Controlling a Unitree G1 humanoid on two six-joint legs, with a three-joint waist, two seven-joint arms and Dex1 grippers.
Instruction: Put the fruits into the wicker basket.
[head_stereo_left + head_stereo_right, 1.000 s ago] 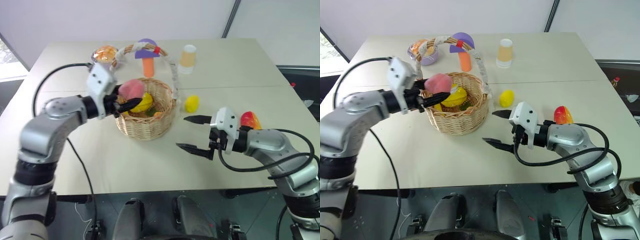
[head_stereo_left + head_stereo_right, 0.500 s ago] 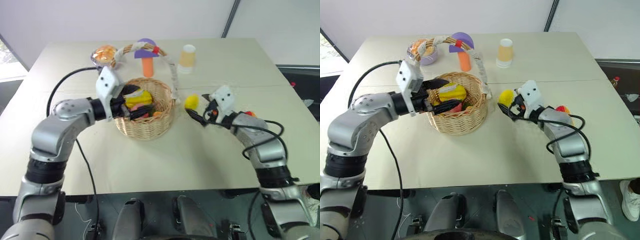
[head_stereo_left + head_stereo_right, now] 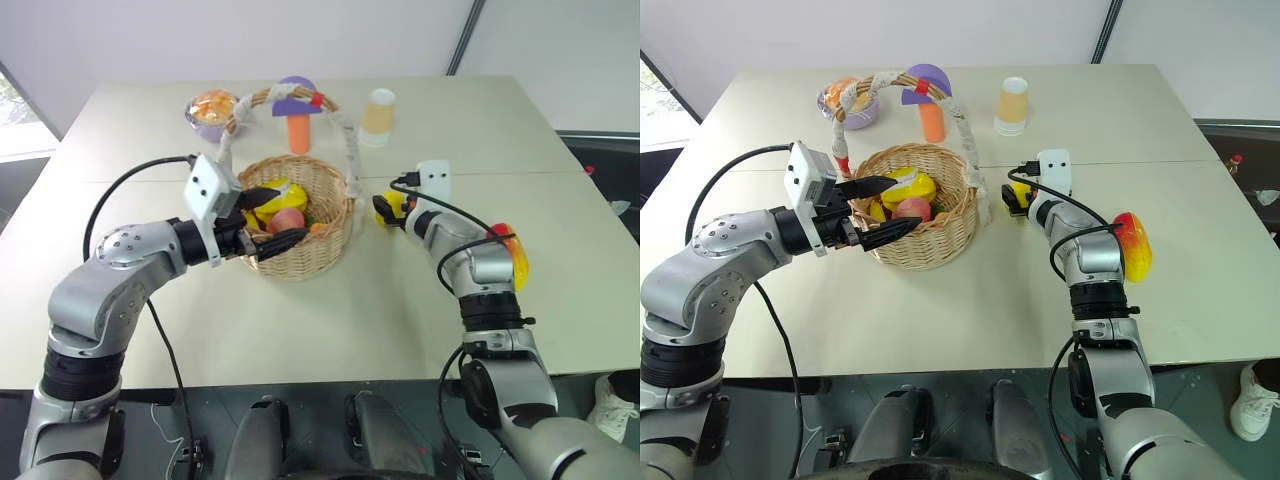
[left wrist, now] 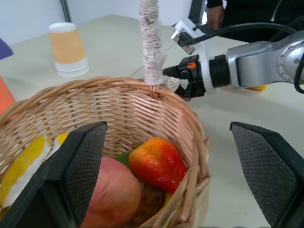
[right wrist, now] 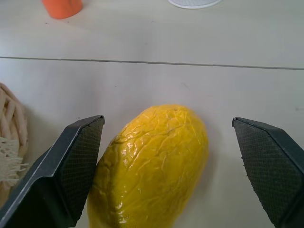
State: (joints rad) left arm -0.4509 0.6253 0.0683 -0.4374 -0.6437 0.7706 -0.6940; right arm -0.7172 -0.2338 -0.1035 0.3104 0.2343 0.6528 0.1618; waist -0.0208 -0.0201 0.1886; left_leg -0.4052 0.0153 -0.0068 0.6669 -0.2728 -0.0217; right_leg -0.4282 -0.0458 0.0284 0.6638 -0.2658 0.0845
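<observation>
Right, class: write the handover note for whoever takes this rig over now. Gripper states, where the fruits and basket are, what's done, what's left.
Left gripper: open, empty, at the near rim of the wicker basket.
Right gripper: open, its fingers either side of the lemon, not closed on it.
Done: peach lies in the basket.
Left: lemon sits on the table beside the basket; mango lies on the table, by the right arm. Both go into the basket.
</observation>
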